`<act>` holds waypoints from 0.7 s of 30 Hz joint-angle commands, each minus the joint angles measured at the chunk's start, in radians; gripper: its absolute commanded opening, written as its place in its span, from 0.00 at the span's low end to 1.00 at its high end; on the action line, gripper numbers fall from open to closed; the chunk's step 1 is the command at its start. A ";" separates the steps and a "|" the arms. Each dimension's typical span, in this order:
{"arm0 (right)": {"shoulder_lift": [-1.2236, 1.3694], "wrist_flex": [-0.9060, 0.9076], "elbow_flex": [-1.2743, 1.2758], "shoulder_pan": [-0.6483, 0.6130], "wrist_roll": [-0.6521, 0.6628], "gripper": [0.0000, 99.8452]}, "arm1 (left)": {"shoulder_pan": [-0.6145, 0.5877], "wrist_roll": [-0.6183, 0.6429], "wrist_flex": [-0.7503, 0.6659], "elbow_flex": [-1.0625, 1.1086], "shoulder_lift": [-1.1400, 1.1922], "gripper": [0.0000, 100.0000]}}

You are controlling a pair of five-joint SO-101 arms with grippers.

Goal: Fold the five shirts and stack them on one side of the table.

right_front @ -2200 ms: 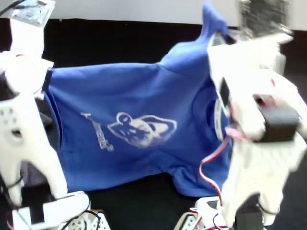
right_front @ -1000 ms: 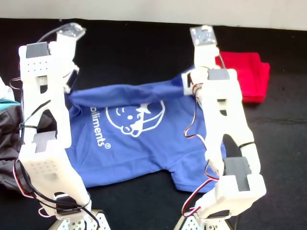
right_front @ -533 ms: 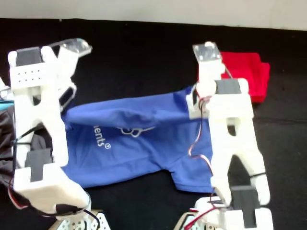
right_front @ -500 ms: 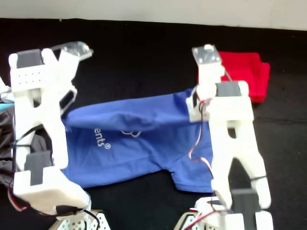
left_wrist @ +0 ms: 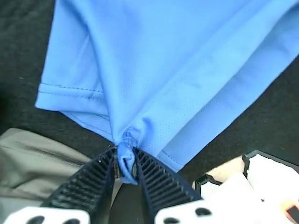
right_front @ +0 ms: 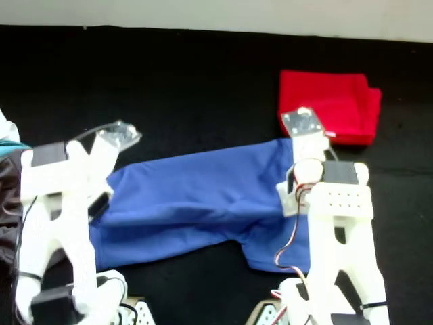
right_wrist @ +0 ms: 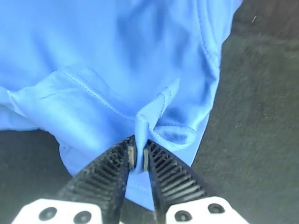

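You've drawn the blue shirt [right_front: 196,196] over itself on the black table [right_front: 189,81], left gripper [left_wrist: 126,168] and right gripper [right_wrist: 138,158] each pinching its cloth.

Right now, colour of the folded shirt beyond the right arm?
Red; folded shirt clearest in high view.

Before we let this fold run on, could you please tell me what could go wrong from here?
1. The left jaws and the right jaws each pinch only a small bunch of the blue shirt; it could slip out mid-fold.
2. The left jaws sit right beside the grey garment and might snag it.
3. The right arm is close to the red folded shirt and could nudge it.
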 commanded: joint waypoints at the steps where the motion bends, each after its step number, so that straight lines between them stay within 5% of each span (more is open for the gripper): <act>1: -0.028 -0.019 0.027 0.015 0.011 0.01 | -0.010 -0.026 -0.078 0.056 -0.042 0.01; 10: -0.030 0.016 -0.013 0.013 0.009 0.07 | -0.030 -0.025 -0.068 0.031 -0.051 0.05; 14: -0.030 0.140 -0.159 -0.031 0.005 0.21 | -0.093 -0.029 0.012 -0.139 -0.051 0.17; 21: -0.001 0.142 -0.452 -0.114 -0.127 0.21 | -0.119 -0.012 0.107 -0.435 -0.041 0.18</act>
